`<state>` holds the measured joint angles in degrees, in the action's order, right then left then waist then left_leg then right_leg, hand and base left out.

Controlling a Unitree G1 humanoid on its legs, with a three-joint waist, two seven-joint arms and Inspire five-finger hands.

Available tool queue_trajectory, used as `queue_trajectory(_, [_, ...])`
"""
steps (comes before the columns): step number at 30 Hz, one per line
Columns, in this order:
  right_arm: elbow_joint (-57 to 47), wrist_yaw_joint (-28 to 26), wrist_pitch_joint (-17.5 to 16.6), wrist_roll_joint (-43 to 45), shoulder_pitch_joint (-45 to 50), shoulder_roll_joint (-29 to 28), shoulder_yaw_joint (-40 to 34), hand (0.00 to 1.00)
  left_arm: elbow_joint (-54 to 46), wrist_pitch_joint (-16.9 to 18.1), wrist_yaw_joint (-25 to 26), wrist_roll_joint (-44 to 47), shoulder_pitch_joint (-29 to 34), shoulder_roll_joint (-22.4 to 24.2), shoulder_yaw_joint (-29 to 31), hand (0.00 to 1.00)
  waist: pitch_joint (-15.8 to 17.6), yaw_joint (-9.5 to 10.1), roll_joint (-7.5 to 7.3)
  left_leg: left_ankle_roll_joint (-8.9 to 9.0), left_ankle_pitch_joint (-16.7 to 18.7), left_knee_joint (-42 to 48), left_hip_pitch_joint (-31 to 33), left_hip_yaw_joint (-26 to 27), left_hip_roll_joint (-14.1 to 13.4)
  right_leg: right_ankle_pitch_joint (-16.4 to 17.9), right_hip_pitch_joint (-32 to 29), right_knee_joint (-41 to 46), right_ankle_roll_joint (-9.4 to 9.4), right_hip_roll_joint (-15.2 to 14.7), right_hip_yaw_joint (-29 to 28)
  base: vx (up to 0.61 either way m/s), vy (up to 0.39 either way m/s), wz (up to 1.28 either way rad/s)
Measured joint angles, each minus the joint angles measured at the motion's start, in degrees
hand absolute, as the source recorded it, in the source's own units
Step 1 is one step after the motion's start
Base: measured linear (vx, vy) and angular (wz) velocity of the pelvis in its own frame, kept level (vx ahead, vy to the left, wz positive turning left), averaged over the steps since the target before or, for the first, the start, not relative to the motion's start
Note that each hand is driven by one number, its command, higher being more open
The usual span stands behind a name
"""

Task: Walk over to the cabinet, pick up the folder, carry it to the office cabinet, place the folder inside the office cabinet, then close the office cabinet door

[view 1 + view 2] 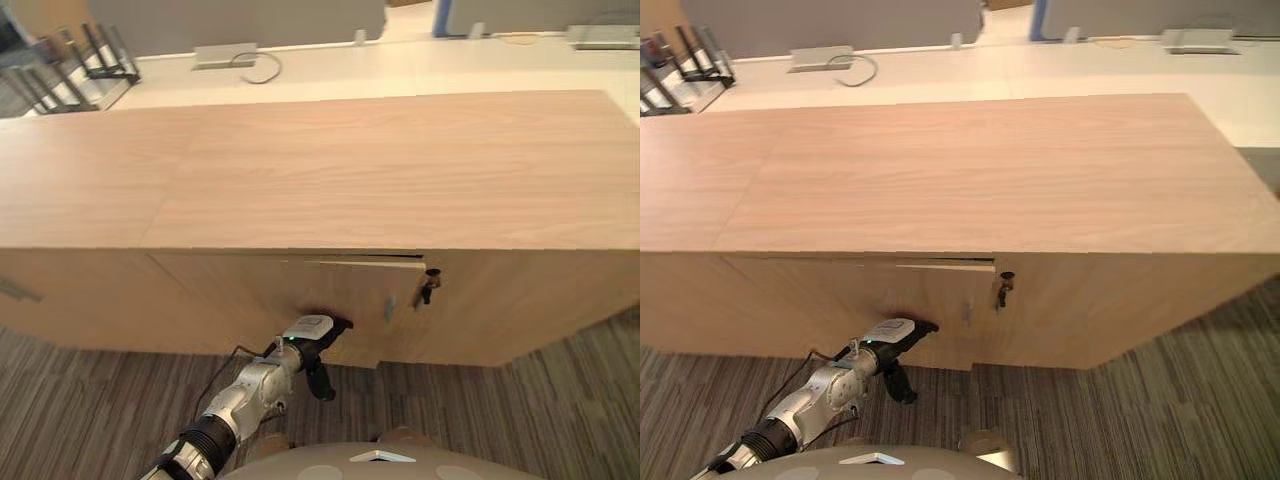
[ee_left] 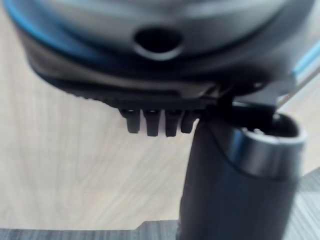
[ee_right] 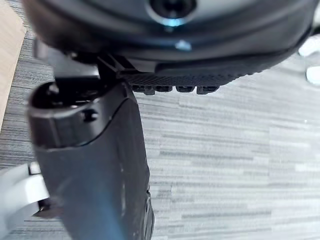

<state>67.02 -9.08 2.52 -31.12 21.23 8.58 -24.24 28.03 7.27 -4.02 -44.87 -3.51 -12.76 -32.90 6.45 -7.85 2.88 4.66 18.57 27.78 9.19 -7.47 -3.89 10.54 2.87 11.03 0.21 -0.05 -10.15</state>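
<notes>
**Door [image 1: 240,295] of office cabinet [image 1: 350,170], left hand [image 1: 310,333] laid against it**

Left hand: it is seen low on the door's wooden face, near the door's lower edge. The fingers [image 2: 152,122] are held out straight with their tips toward the wood and appear to touch it. Nothing is gripped. The thumb [image 1: 321,384] is hung downward, clear of the door and over the carpet [image 1: 500,420].

Door: it is found directly ahead of the left hand's fingers. A thin dark gap [image 1: 370,258] is shown along its top edge, above the hand and to its right, so the door is not quite flush with the cabinet front.

Key [image 1: 428,285]: a dark key is seated in a lock on the cabinet front, to the right of the left hand and a little higher, well apart from it. A small pale fitting [image 1: 389,308] is placed between the hand and the key.

Cabinet top: the broad wooden surface is spread above and beyond the left hand.

Right hand [image 3: 210,45]: it is held over the grey striped carpet. Its fingers [image 3: 175,89] are loose, its thumb [image 3: 95,165] is held apart from them, and nothing is held.

Background: beyond the cabinet, far from the left hand, a white desk is noted. On it are a flat grey box [image 1: 225,55] with a cable and a black wire rack [image 1: 90,60].
</notes>
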Motion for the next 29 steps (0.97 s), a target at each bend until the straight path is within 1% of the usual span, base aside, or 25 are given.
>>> queue_trajectory(1, [-0.44, 0.06, -0.65, 0.01, -0.06, -0.33, 0.14, 1.0, -0.05, 0.15, 0.26, 0.24, 0.21, 0.61, 0.06, 1.0, 0.29, 0.11, 0.93, 1.17, -3.71, -4.93, -0.83, -3.23, 0.24, 0.12, 0.04, -0.24, 1.26, 0.78, -0.84, -0.02, 0.434, -1.64])
queue_trajectory(2, [-1.63, 0.29, -2.29, 0.06, -1.09, -4.08, 2.97, 1.0, -0.11, 0.21, 0.85, 1.02, 2.26, 0.37, 1.03, 1.0, -0.29, 0.03, -1.36, 0.36, -5.8, -8.88, -3.93, 2.4, 1.52, -0.95, 0.69, -3.28, 4.14, -1.94, -4.61, -0.04, 0.379, -1.49])
queue_trajectory(3, [-2.04, 0.36, -2.26, 0.08, -1.17, -5.41, 4.23, 1.0, -0.56, 0.21, 1.08, 2.26, 3.43, 0.23, 1.98, 1.0, -0.9, 0.04, -1.83, 0.13, -6.53, -11.09, -4.14, 4.13, 2.07, -1.56, -0.44, -4.38, 5.03, -2.98, -6.1, -0.03, 0.359, -1.38])
queue_trajectory(4, [-2.62, 0.46, -2.13, 0.09, -1.16, -6.52, 4.84, 1.0, -0.7, 0.21, 1.46, 2.44, 4.16, 0.17, 2.42, 1.0, -1.36, -0.02, -2.79, -0.13, -7.08, -13.0, -4.45, 4.93, 2.69, -2.16, -1.3, -5.1, 5.53, -3.75, -6.99, 0.0, 0.097, -0.53])
queue_trajectory(5, [-2.66, 0.59, -2.08, 0.12, -1.19, -6.87, 5.05, 1.0, -0.69, 0.21, 1.47, 2.44, 4.31, 0.09, 2.4, 1.0, -1.35, -0.01, -2.85, -0.13, -7.24, -13.69, -4.51, 5.31, 2.9, -2.31, -1.69, -5.32, 5.56, -3.97, -7.38, 0.06, 0.062, -0.39])
queue_trajectory(6, [-2.69, 0.7, -1.93, 0.19, -1.42, -7.12, 5.91, 1.0, -0.69, 0.2, 1.49, 2.53, 4.85, -0.09, 2.43, 1.0, -1.35, -0.14, -2.84, -0.43, -8.26, -15.18, -4.87, 6.19, 3.05, -2.56, -2.25, -5.57, 5.68, -4.2, -8.07, 0.05, 0.028, -0.24])
queue_trajectory(8, [-2.72, 1.23, -1.72, 0.39, -1.59, -6.98, 6.4, 1.0, -0.69, 0.2, 1.55, 2.82, 6.15, -0.42, 3.14, 1.0, -1.65, -0.1, -2.49, -0.34, -8.85, -16.14, -5.24, 7.24, 2.79, -2.96, -2.92, -5.87, 5.82, -4.15, -8.88, 0.11, 0.009, -0.32])
queue_trajectory(9, [-2.85, 1.82, -1.76, 0.6, -1.92, -6.78, 6.73, 1.0, -0.68, 0.18, 1.69, 4.21, 7.16, -0.39, 3.94, 1.0, -1.87, 0.04, -2.2, -0.97, -9.24, -16.93, -5.81, 8.08, 2.39, -3.4, -2.92, -6.33, 6.12, -3.96, -9.26, 0.14, -0.011, -0.37])
queue_trajectory(11, [-3.78, 2.44, -1.82, 0.63, -1.99, -6.75, 6.94, 1.0, -0.64, 0.14, 2.17, 4.67, 8.17, -0.32, 5.35, 1.0, -2.31, -0.02, -1.83, -1.2, -9.5, -17.43, -6.14, 8.64, 2.24, -3.83, -2.99, -6.5, 6.35, -3.69, -8.96, 0.12, -0.018, -0.23])
queue_trajectory(14, [-4.62, 3.34, -1.96, 1.07, -2.18, -6.64, 7.49, 1.0, 1.55, 0.14, 2.7, 7.29, 8.65, 0.79, 9.1, 1.0, -3.28, 0.14, -1.63, -1.36, -9.63, -18.52, -7.14, 8.47, 2.05, -4.28, -2.22, -7.28, 6.38, -3.43, -7.98, 0.12, -0.031, -0.01])
queue_trajectory(16, [-4.69, 3.5, -2.0, 1.33, -2.47, -6.56, 8.29, 1.0, 6.16, -0.05, 3.28, 11.32, 9.14, 3.0, 12.57, 1.0, -3.55, 1.04, -1.51, -1.38, -9.65, -19.27, -8.74, 8.49, 1.23, -4.99, -1.12, -7.38, 6.19, -2.9, -6.75, 0.1, -0.049, -0.05])
queue_trajectory(17, [-4.62, 3.58, -1.92, 2.54, -2.58, -6.56, 8.98, 1.0, 9.86, -0.09, 3.66, 14.74, 9.18, 4.29, 15.45, 1.0, -3.67, 1.62, -1.64, -1.38, -9.65, -19.58, -9.5, 8.47, 1.22, -5.18, -0.59, -7.4, 5.9, -2.83, -5.95, 0.06, -0.041, -0.02])
queue_trajectory(18, [-4.42, 3.64, -1.92, 2.64, -2.62, -6.46, 9.19, 1.0, 12.11, -0.15, 4.04, 16.58, 9.14, 4.89, 17.24, 1.0, -3.74, 1.79, -1.65, -1.37, -9.65, -19.95, -9.9, 8.42, 1.2, -5.19, -0.34, -7.41, 5.88, -2.84, -5.57, 0.03, -0.023, 0.04])
queue_trajectory(20, [-2.48, 4.72, -1.7, 3.82, -3.74, -6.32, 9.23, 1.0, 21.3, -1.37, 6.07, 26.63, 8.56, 6.5, 24.86, 1.0, -3.82, 2.48, -1.74, -1.46, -9.74, -20.21, -10.14, 8.19, 1.12, -5.29, -0.15, -7.42, 5.73, -2.82, -5.09, 0.0, -0.025, 0.05])
queue_trajectory(22, [-1.07, 5.53, -1.47, 5.87, -4.18, -6.27, 9.27, 1.0, 25.97, -2.4, 7.72, 33.94, 8.4, 6.68, 29.32, 1.0, -3.82, 3.04, -1.83, -1.56, -10.31, -20.75, -10.13, 8.15, 1.14, -5.37, -0.35, -7.42, 5.6, -2.9, -4.47, -0.03, -0.042, 0.04])
queue_trajectory(24, [-0.05, 6.86, -1.24, 9.91, -4.74, -6.35, 9.42, 1.0, 31.61, -2.53, 9.9, 44.47, 8.57, 6.72, 35.46, 1.0, -3.83, 3.55, -1.85, -1.67, -11.89, -22.77, -10.22, 7.59, 1.28, -6.03, -0.94, -7.31, 5.26, -2.98, -3.02, -0.05, -0.038, 0.13])
queue_trajectory(25, [0.24, 7.23, -1.22, 10.68, -4.77, -6.36, 9.43, 1.0, 32.72, -2.54, 10.13, 46.27, 8.62, 6.49, 36.53, 1.0, -3.83, 3.77, -1.84, -1.58, -12.37, -23.29, -10.27, 7.38, 1.25, -6.42, -1.12, -7.32, 5.09, -2.94, -2.61, -0.07, -0.028, 0.12])
queue_trajectory(26, [0.95, 7.91, -1.14, 12.13, -4.73, -6.34, 9.53, 1.0, 34.55, -2.57, 10.03, 49.11, 9.3, 6.06, 38.05, 1.0, -3.84, 4.57, -1.87, -1.65, -13.28, -24.26, -10.41, 7.13, 1.25, -6.96, -1.35, -7.32, 5.13, -2.92, -2.15, -0.11, -0.029, 0.12])
queue_trajectory(29, [2.33, 9.15, -0.59, 14.25, -4.96, -6.3, 9.44, 1.0, 36.13, -2.71, 8.06, 56.44, 12.12, 5.95, 41.43, 1.0, -4.35, 5.01, -2.61, -1.7, -15.29, -26.48, -10.63, 6.4, 1.59, -7.54, -1.75, -7.32, 4.98, -3.32, -0.52, -0.09, -0.019, 0.11])
